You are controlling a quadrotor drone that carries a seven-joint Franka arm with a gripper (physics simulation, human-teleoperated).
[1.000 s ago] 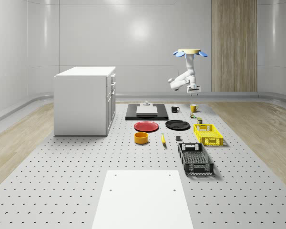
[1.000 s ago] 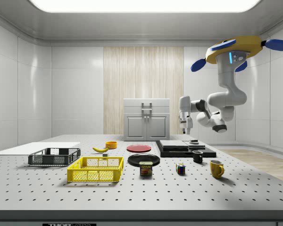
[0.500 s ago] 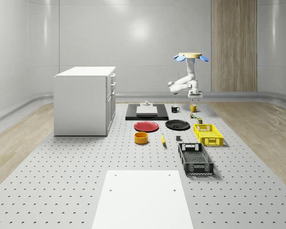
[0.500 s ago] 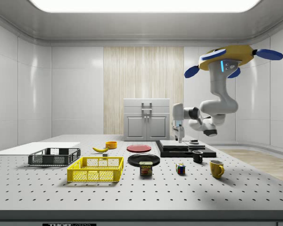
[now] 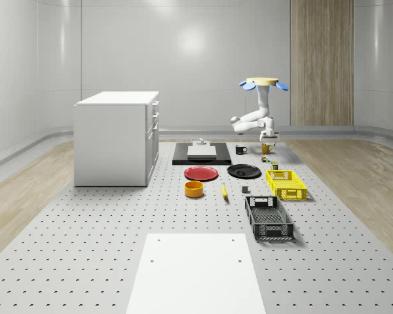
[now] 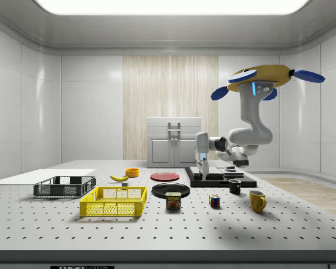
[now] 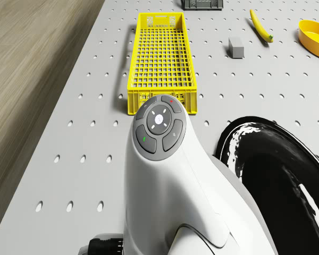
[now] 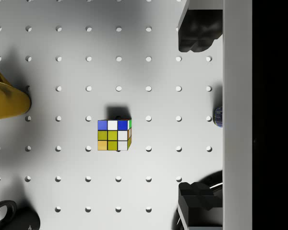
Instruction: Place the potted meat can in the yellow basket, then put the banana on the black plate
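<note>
Whole-scene and side cameras share the yellow basket (image 5: 286,183) — wrist camera faces straight down.

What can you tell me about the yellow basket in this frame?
The yellow basket is a shallow, oblong crate that looks like plastic, with lattice walls and a grid floor. It sits flat and upright on the perforated table, open side up, with nothing visible inside. In the side view the potted meat can stands just off its right end, apart from it, and a black crate lies beyond its left. Nothing touches it but the table. The drone hovers away to the right.
</note>
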